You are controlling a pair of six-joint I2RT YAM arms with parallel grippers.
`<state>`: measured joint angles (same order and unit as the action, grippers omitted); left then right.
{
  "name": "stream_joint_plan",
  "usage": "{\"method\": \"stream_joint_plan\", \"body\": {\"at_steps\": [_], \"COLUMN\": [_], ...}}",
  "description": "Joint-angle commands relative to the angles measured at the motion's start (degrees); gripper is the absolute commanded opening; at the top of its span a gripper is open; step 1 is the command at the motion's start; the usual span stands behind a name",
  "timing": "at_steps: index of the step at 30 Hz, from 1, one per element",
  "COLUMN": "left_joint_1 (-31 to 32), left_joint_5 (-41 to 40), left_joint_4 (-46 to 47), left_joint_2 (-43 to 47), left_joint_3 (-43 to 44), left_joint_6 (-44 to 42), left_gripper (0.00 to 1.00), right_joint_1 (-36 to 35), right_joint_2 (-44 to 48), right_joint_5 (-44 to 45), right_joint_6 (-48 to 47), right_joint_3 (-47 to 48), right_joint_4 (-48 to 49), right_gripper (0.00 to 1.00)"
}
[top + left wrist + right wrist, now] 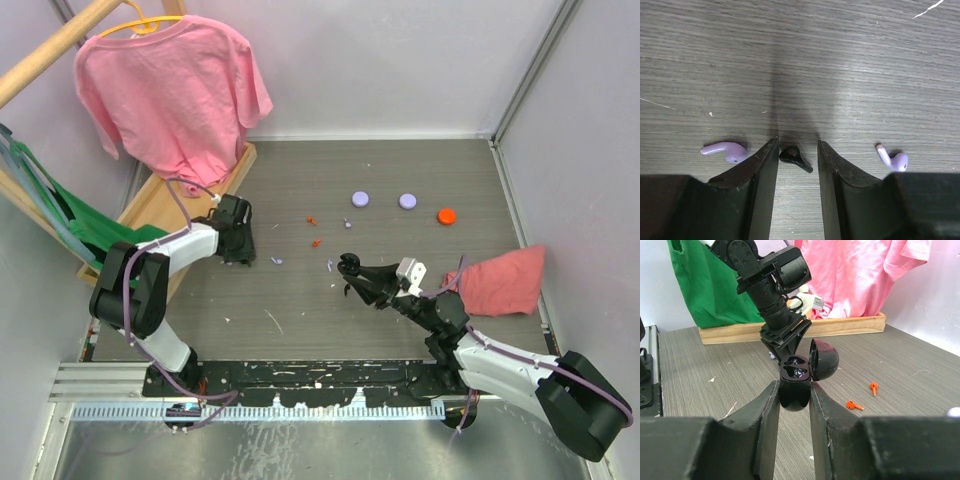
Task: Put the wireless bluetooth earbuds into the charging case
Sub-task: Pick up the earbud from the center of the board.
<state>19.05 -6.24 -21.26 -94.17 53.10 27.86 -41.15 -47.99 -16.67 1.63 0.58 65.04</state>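
Grip on case: right gripper has its jaws closed narrowly on the lower shell of the charging case, which is held upright above the table.
Case lid: hinged open and tipped back to the right in the right wrist view. Two wells face up; whether either is filled cannot be told.
Cloth: red cloth lies crumpled on the table beside the right arm.
Left jaws: left gripper points down at the table, jaws partly apart, clamped on nothing.
Earbud position: black earbud lies on the table between the left fingers, close against one with a clear gap to the other. It is well apart from the charging case.
Neighbours: lilac earbud lies just outside one finger; second lilac earbud lies outside the other.
Far row: lilac discs and orange disc lie on the table.
Back left: pink shirt hangs on a hanger.
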Motion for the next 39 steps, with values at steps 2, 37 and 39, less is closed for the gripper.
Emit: {"method": "stream_joint_plan", "body": {"at_steps": [2, 37, 39], "left_joint_1": [-0.16, -0.11, -0.13], "left_joint_5": [3.84, 1.03, 1.09], "left_joint_4": [-0.14, -6.02, -5.68], "left_joint_2": [-0.21, 0.86, 0.61], "left_joint_3": [0.46, 1.53, 1.70], "left_joint_6": [0.50, -0.65, -0.78], "left_gripper": [0.37, 0.39, 0.39], "right_joint_1": [-0.09, -0.16, -0.17], "right_joint_2": [1.24, 1.13, 0.98], "right_joint_5": [0.04, -0.80, -0.95], "right_joint_6": [-0.46, -0.24, -0.25], "right_joint_3": [-0.49, -0.05, 0.02], "right_joint_4": [2.76, 1.76, 1.76], "right_gripper": [0.01, 0.01, 0.01]}}
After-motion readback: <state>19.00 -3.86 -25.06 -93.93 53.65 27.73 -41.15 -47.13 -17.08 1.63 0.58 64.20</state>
